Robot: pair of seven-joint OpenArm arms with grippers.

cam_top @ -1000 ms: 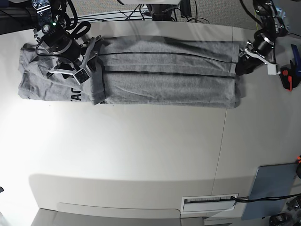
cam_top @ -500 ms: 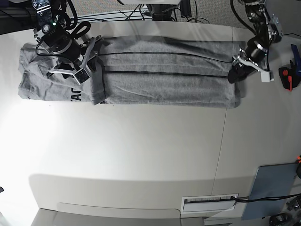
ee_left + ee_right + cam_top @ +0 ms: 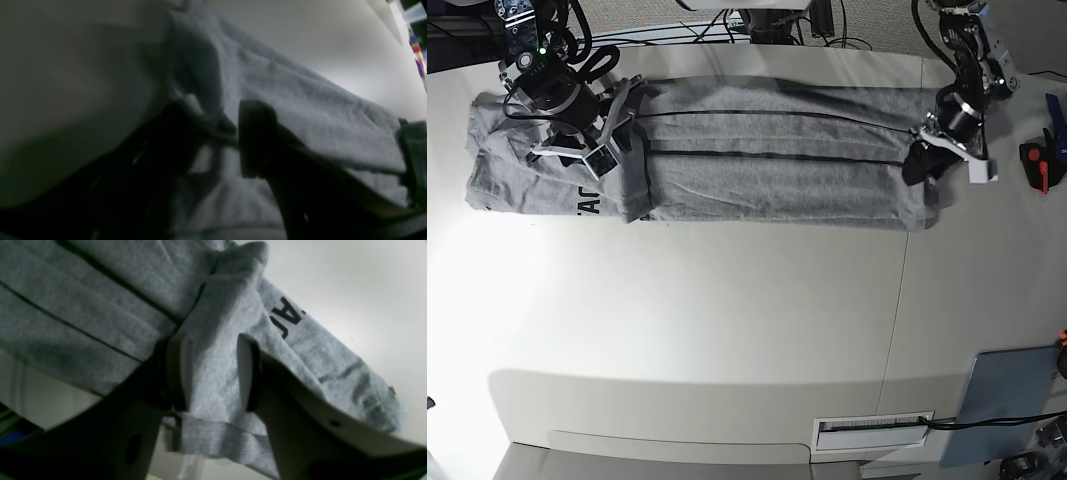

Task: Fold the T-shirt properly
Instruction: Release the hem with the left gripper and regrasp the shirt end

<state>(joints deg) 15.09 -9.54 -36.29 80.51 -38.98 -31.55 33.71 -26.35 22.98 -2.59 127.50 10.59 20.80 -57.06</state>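
Observation:
The grey T-shirt (image 3: 777,165) lies across the far part of the table (image 3: 727,320) as a long strip with lengthwise folds. Black letters (image 3: 287,318) show near its left end. In the base view my right gripper (image 3: 595,152) hovers above that left end. In the right wrist view the right gripper stands part open and empty, with the T-shirt (image 3: 213,350) lying below it. My left gripper (image 3: 924,160) is at the strip's right end. In the left wrist view the left gripper (image 3: 217,140) stands open, with the T-shirt's (image 3: 300,110) edge between its dark fingers.
A red and black clamp (image 3: 1037,165) lies at the table's right edge. A blue-grey pad (image 3: 1012,400) and a white labelled box (image 3: 872,432) sit at the near right. Cables (image 3: 727,25) run behind the table.
My left arm has shifted a little inward and down above the strip's right end. The right arm and the shirt's left end have stayed still.

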